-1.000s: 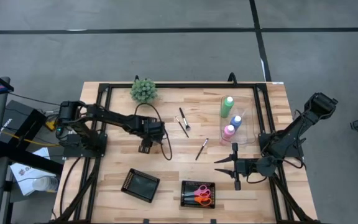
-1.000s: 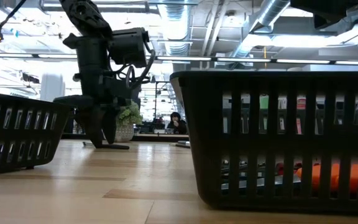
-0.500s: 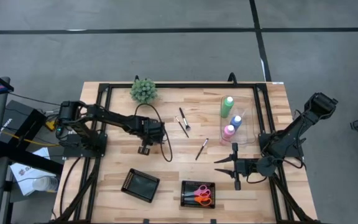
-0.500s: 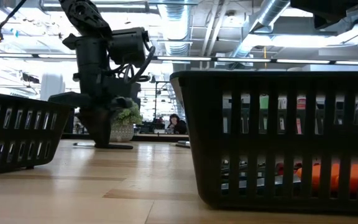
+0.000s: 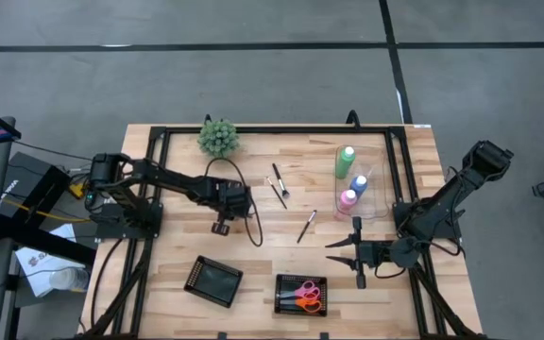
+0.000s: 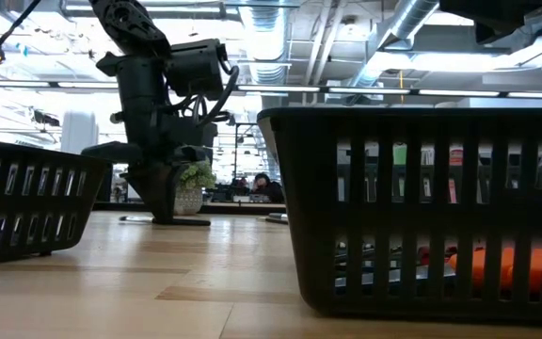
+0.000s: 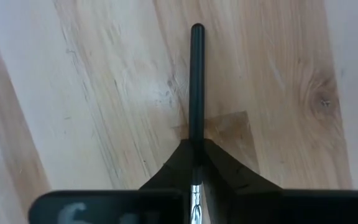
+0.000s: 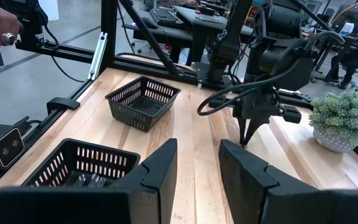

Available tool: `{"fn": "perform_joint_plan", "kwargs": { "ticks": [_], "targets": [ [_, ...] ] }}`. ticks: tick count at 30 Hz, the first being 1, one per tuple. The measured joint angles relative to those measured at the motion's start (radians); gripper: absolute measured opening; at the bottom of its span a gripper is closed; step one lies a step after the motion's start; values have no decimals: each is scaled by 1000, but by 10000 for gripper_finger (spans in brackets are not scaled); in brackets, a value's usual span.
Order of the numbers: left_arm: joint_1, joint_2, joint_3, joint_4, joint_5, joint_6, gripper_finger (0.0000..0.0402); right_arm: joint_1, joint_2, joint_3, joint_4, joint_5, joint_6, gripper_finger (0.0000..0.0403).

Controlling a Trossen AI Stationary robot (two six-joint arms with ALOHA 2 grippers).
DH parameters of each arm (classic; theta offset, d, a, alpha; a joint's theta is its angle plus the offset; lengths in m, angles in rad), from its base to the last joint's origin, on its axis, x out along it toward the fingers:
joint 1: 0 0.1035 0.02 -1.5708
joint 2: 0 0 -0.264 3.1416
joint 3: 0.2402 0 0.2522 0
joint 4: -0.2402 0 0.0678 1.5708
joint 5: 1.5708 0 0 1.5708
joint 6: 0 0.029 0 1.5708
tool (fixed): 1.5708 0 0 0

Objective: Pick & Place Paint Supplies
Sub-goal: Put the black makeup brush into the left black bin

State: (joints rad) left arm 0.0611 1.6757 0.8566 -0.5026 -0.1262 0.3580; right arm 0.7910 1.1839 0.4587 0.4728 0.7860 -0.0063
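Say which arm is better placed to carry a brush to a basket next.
Left: its end effector is shut on a dark-handled brush at the table; the right end effector hangs open, holding nothing.

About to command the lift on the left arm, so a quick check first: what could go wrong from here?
1. The left gripper is shut on a thin brush right at its fingertips; such a narrow pinch could let it swivel or slip during the lift.
2. The brush's long handle sticks out ahead and may catch the rim of the empty tray on placement.
3. The right gripper waits, fingers open, near the scissors tray, so keep the carry path clear of it.
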Motion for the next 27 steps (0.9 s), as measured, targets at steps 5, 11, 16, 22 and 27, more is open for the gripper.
{"fn": "perform_joint_plan", "kwargs": {
  "ticks": [5,11,16,22,27],
  "targets": [
    [-25,-44,-6,-56,-51,-18,3,0,0,0,0,0,0,109],
    [-69,-175,-3,-105,-48,-90,3,0,0,0,1,0,0,109],
    [-131,-305,-3,-125,-1,-172,2,0,0,0,1,0,0,109],
    [-210,-381,-2,-179,4,-208,1,0,0,0,1,0,7,109],
    [-215,-336,-2,-272,0,-257,6,0,0,0,2,0,7,109]
  ]
}}
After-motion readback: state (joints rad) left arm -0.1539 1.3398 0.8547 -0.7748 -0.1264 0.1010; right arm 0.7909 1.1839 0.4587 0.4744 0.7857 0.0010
